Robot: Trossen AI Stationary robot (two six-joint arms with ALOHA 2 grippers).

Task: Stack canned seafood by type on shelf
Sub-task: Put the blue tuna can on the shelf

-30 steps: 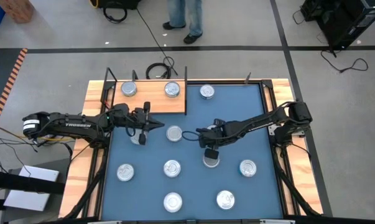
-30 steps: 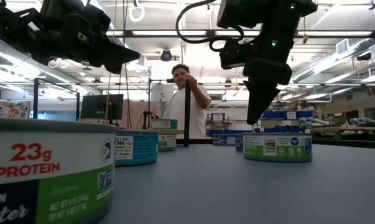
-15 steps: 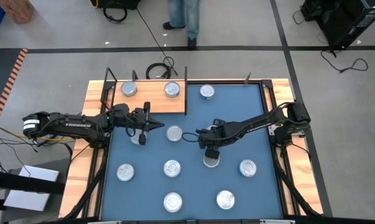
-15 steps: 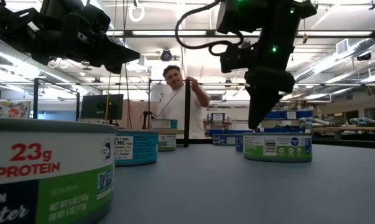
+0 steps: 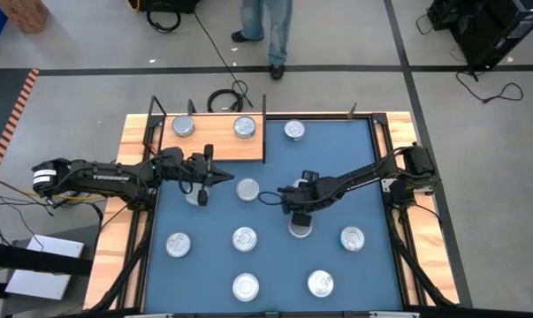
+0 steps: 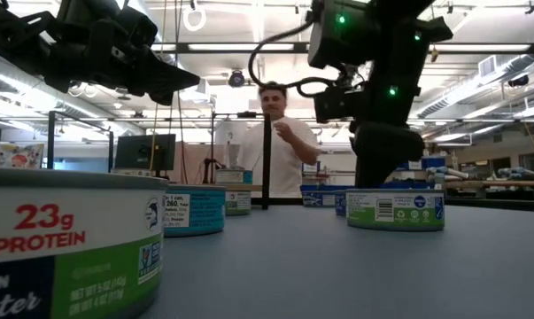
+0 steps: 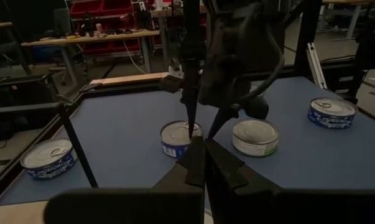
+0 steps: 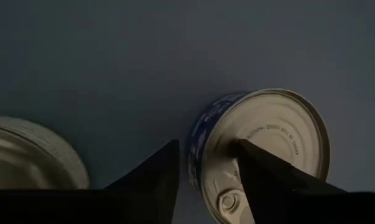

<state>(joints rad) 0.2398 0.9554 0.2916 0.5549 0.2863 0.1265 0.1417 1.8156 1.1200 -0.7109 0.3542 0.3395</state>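
Right gripper (image 5: 294,212) has slid a bit toward bench centre vs a sec ago and come lower; person (image 6: 275,142) at the back has shifted too. Left arm hasn't budged.

Nearest in the low view: big green-label tin (image 6: 67,244) right at the lens, blocks most of that side. In the high view, two tins (image 5: 246,286) sit at the near edge, w/ three more in the row behind on the blue mat (image 5: 372,177).

Mid-bench: right gripper's fingers (image 8: 262,180) are apart, moderately wide, straddling the rim of a blue-label tin (image 8: 262,149); one finger over the lid, the other just outside. Can't tell if they touch. Nothing held. Another tin (image 5: 247,189) just beside, toward the left arm.

Left gripper (image 5: 215,177) hovers near the shelf's front edge, pinched tight, empty; a tin is partly hidden under that arm.

Far side: shelf (image 5: 213,141) at the back-left carries two tins (image 5: 184,126), apart, not stacked. One tin (image 5: 293,130) just off the shelf on the mat.
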